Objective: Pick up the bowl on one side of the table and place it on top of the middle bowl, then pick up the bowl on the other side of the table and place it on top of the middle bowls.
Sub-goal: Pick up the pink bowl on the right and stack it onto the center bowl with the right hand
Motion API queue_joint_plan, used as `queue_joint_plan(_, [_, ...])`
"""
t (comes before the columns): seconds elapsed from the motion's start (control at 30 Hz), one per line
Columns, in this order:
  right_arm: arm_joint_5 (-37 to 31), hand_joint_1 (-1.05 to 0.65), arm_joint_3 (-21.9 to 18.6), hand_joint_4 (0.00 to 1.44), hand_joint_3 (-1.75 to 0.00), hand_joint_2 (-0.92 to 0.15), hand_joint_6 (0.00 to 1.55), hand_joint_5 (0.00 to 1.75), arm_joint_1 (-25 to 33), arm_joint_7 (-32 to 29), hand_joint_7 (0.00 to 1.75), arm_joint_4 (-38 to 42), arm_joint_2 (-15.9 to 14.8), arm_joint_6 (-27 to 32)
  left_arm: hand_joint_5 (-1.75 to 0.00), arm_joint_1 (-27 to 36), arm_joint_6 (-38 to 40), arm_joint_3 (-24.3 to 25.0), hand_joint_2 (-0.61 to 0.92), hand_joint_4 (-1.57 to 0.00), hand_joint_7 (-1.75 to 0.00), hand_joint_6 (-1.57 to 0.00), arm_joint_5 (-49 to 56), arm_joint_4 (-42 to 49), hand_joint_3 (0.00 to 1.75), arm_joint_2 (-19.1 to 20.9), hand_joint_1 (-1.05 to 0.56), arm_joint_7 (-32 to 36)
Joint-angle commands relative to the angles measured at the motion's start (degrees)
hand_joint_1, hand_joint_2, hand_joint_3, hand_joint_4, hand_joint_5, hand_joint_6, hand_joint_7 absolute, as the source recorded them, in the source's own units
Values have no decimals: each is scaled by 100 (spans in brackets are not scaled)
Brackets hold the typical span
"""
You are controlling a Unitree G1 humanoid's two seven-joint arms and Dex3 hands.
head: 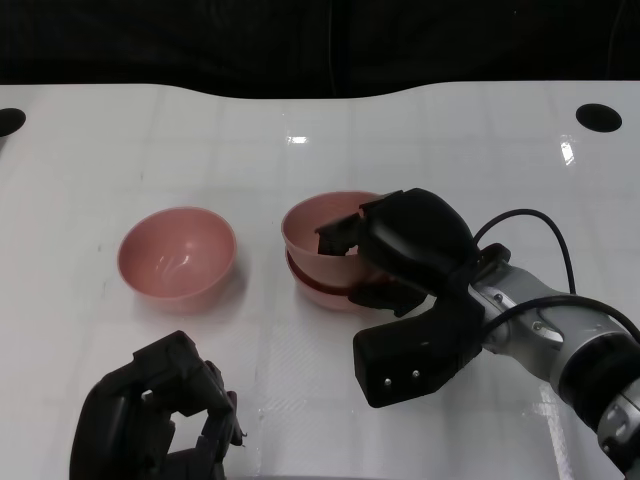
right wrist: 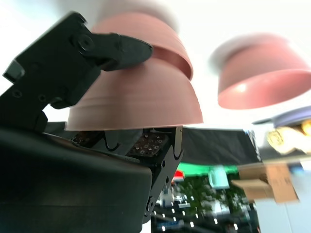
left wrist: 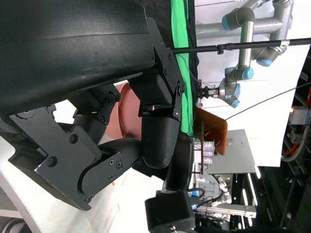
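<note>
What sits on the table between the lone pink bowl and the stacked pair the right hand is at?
Nothing: the head view shows only bare white table between the lone bowl and the stacked bowls.

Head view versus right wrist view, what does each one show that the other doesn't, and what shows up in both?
Only the head view shows the left robot hand, fingers curled near the table's front edge, the white table from above, and the right forearm's cable.

Only the right wrist view shows the bowls from low at the side, plus blurred background clutter including a cardboard box.

Both show the right robot hand gripping the upper bowl nested in the middle bowl, and the lone side bowl.
</note>
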Motion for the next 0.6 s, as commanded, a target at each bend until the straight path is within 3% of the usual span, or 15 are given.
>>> queue_joint_plan(0.03, [-74,-44,106,63,-22,-90,79,54,-137,198,3,36,-53,156,-163,13,-123,13,41,-91,-140,-88,91,22,129,13,-13,69])
queue_joint_plan(0.13, [-39,-53,104,57,-22,-92,72,43,-119,376,0,-50,-71,224,-165,-21,-235,25,40,-91,-141,-87,71,88,132,-8,-12,36])
queue_joint_plan(0.37, [18,-55,40,62,-28,-92,75,40,-17,678,1,-275,-123,333,-165,-34,-261,34,36,-92,-143,-88,98,115,136,-1,-13,71])
queue_joint_plan(0.6, [106,-58,-9,49,-31,-92,64,32,188,644,0,-639,-217,316,-164,-42,-322,56,36,-93,-142,-88,125,147,137,23,-13,56])
